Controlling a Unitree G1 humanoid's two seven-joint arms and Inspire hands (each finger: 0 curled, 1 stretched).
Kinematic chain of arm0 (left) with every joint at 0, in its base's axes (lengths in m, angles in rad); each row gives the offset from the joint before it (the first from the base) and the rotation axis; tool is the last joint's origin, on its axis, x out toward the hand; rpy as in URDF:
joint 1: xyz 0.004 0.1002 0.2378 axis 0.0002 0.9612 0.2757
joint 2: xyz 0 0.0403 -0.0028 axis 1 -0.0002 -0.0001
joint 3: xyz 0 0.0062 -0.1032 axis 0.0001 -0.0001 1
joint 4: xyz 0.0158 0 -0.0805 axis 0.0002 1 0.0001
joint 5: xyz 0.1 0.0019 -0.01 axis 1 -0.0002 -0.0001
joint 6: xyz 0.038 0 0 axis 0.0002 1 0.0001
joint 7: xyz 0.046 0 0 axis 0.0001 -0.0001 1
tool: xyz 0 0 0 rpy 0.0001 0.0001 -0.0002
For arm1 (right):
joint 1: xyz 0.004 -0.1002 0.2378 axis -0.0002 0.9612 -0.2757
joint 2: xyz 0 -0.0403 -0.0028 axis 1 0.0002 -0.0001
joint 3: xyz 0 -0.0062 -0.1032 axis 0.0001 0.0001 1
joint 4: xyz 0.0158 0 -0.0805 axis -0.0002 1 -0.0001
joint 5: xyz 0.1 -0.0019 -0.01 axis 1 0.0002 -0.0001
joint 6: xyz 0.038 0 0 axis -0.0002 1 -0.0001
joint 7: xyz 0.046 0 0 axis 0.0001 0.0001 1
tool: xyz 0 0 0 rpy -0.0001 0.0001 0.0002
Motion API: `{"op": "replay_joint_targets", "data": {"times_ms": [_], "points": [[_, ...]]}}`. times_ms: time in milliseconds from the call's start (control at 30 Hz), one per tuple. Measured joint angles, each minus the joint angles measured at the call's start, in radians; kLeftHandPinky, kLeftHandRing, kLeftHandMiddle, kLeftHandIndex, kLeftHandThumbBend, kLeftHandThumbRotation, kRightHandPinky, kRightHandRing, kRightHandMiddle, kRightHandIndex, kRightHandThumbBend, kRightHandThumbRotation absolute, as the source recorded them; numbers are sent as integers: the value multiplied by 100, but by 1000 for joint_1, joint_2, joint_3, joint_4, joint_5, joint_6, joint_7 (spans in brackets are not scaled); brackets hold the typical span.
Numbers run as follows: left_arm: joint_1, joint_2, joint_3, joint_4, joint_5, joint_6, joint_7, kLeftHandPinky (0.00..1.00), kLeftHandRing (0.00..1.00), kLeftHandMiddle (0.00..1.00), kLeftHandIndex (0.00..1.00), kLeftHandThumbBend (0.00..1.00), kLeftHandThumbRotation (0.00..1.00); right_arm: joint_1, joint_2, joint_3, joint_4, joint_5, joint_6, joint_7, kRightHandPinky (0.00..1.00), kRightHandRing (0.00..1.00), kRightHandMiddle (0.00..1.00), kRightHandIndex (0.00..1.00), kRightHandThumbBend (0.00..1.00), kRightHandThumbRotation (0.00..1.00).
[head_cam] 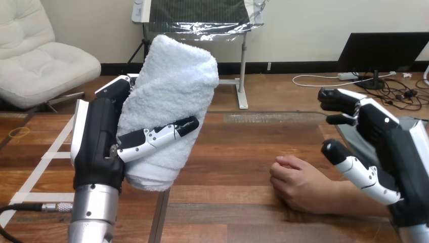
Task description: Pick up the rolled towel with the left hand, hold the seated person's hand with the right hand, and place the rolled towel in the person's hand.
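Towel (pixel 172 96): rolled, long axis near upright, lifted clear of table (pixel 227 152).
Left hand (pixel 98 136): thumb and fingers wrapped round its lower half.
Right hand (pixel 384 136): fingers loose, holding nothing, just above the person's wrist.
Person's hand (pixel 298 187): knuckles up on table, right of towel, nearer right hand.

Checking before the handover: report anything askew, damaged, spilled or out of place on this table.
Nothing is damaged or spilled. The white rolled terry towel is intact, tilted in the left hand's curled fingers. One oddity: the person's hand lies loosely closed, back up, on the wooden table, beside the open right hand.
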Motion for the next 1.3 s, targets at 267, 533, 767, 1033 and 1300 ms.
{"op": "replay_joint_targets", "data": {"times_ms": [267, 533, 767, 1033, 1300], "points": [[4, -11, 1, 11, 0, -49, 0, 19, 25, 31, 37, 45, 0, -17, -72, -32, -1, -24, 27, 34, 70, 78, 81, 81, 91, 75], [4, -19, 5, 17, 0, -71, 4, 19, 25, 30, 37, 46, 0, -21, -158, -53, -1, -31, 55, 88, 71, 80, 84, 84, 99, 72], [4, -28, 4, 21, 1, -72, 13, 19, 24, 30, 36, 46, 0, -30, -220, -69, -1, -51, 90, 124, 72, 83, 87, 86, 100, 69], [5, -37, 4, 28, 2, -72, 21, 19, 25, 31, 36, 45, 0, -36, -274, -73, -1, -66, 135, 161, 81, 86, 89, 89, 100, 64], [5, -42, 4, 40, 2, -72, 22, 19, 25, 31, 36, 45, 0, -41, -321, -73, 7, -96, 137, 187, 96, 90, 92, 91, 100, 59]]}}
